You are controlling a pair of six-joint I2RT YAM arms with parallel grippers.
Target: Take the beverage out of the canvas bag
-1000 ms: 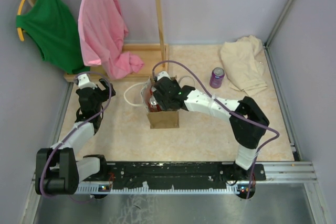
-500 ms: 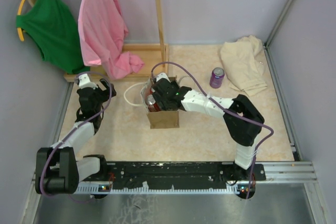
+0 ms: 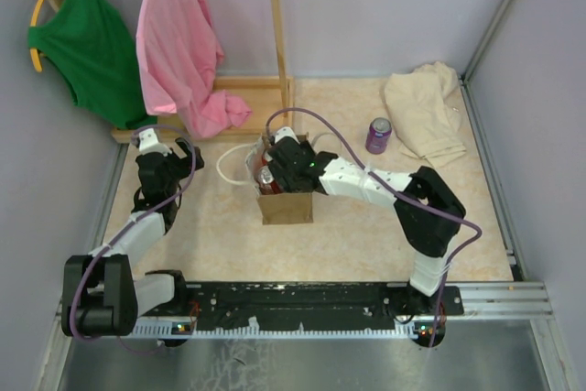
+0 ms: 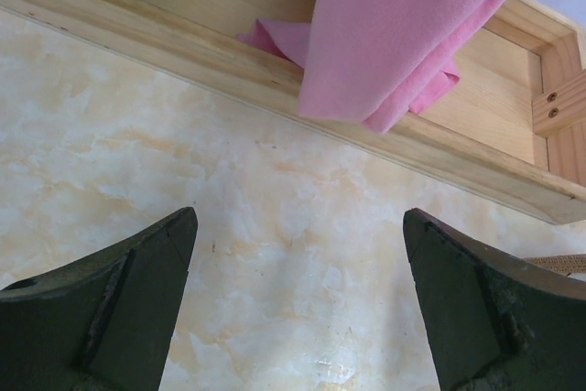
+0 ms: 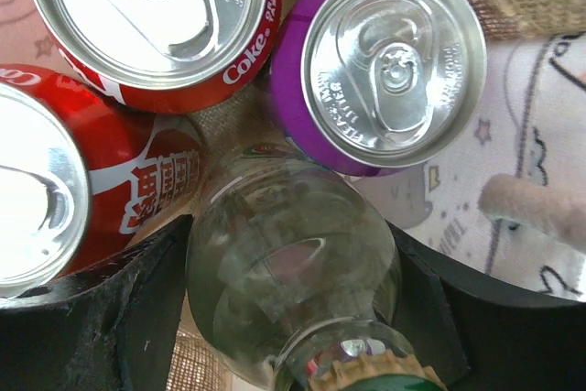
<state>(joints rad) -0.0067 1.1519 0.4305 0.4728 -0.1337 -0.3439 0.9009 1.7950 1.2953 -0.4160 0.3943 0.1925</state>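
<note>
The small tan canvas bag (image 3: 285, 206) stands mid-table with white loop handles (image 3: 229, 164). My right gripper (image 3: 275, 165) reaches down into its open top. In the right wrist view the gripper (image 5: 288, 231) has both dark fingers (image 5: 110, 318) pressed against the shoulders of a clear glass bottle (image 5: 284, 263) with a green crown cap. A purple can (image 5: 389, 66) and two red Coke cans (image 5: 156, 16) stand beside the bottle inside the bag. My left gripper (image 3: 172, 158) is open and empty to the left of the bag, over bare table (image 4: 298, 226).
A second purple can (image 3: 378, 135) stands on the table right of the bag, beside a beige cloth (image 3: 426, 112). A wooden rack (image 3: 275, 25) with a pink shirt (image 3: 179, 48) and green shirt (image 3: 87, 43) stands behind; its base board (image 4: 229, 52) lies just ahead of my left gripper.
My right gripper has shifted slightly left and settled deeper into the bag's mouth. The left arm has barely moved.
</note>
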